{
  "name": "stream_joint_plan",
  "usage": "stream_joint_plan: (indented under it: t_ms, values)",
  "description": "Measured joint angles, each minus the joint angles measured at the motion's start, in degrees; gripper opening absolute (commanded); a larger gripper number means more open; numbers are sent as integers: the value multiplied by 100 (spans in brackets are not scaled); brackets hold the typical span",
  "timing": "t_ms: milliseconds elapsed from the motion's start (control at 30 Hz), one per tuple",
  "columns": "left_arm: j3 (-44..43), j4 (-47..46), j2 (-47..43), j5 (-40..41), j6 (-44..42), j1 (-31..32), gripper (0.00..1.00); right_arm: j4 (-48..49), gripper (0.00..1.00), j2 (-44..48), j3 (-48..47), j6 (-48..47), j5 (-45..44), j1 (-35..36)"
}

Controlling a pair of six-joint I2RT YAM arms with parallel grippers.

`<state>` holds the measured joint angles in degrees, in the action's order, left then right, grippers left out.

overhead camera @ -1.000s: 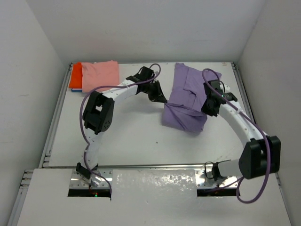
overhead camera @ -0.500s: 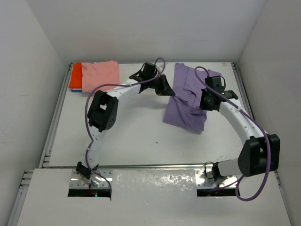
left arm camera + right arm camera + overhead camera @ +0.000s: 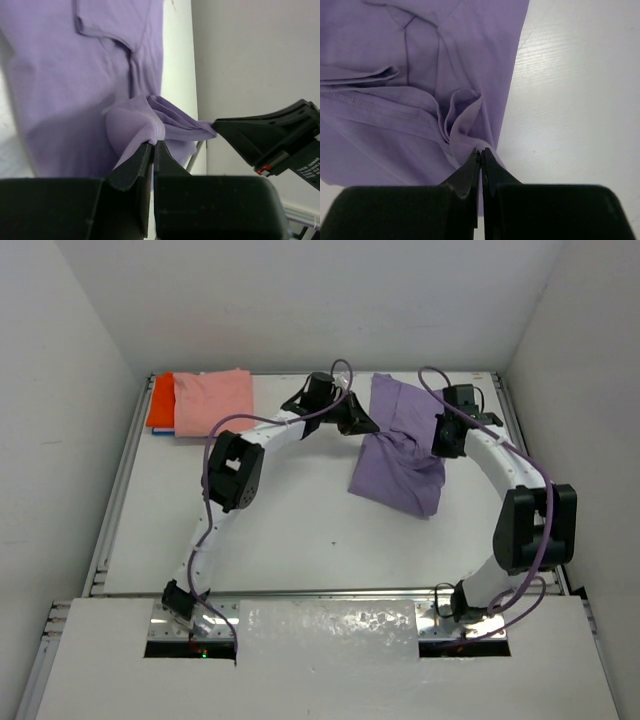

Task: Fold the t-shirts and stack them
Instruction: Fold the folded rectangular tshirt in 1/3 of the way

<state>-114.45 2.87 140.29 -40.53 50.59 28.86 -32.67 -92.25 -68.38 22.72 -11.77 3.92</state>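
A purple t-shirt (image 3: 398,465) is lying rumpled right of the frame's centre, partly doubled over itself. At upper left, a folded pink t-shirt (image 3: 212,400) is overlapping an orange t-shirt (image 3: 160,400).

My two arms are white tubes joined by chunky black housings, the left arm (image 3: 232,472) at the left of the top view and the right arm (image 3: 535,530) at its right. A purple cable (image 3: 345,368) loops along each. My left gripper (image 3: 152,144) and right gripper (image 3: 480,150) end in matte black wedge fingers (image 3: 135,165). At the lower right of the left wrist view, the right gripper's body carries a small red mark (image 3: 265,169) and white lettering (image 3: 310,167).
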Motion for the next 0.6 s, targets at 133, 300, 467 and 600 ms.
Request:
stream_joint_plan:
  t_ms: [133, 300, 467, 600]
  values:
    - [-107, -264, 302, 42, 249, -101, 0, 129, 0, -210, -170, -103, 7, -195]
    - [-223, -487, 557, 111, 463, -258, 0, 282, 0, -544, -273, -136, 7, -363]
    - [-326, -614, 678, 168, 577, -422, 0, 417, 0, -876, -358, -131, 55, -516]
    - [-431, -839, 776, 179, 638, -498, 21, 507, 0, -1202, -610, -125, 98, -605]
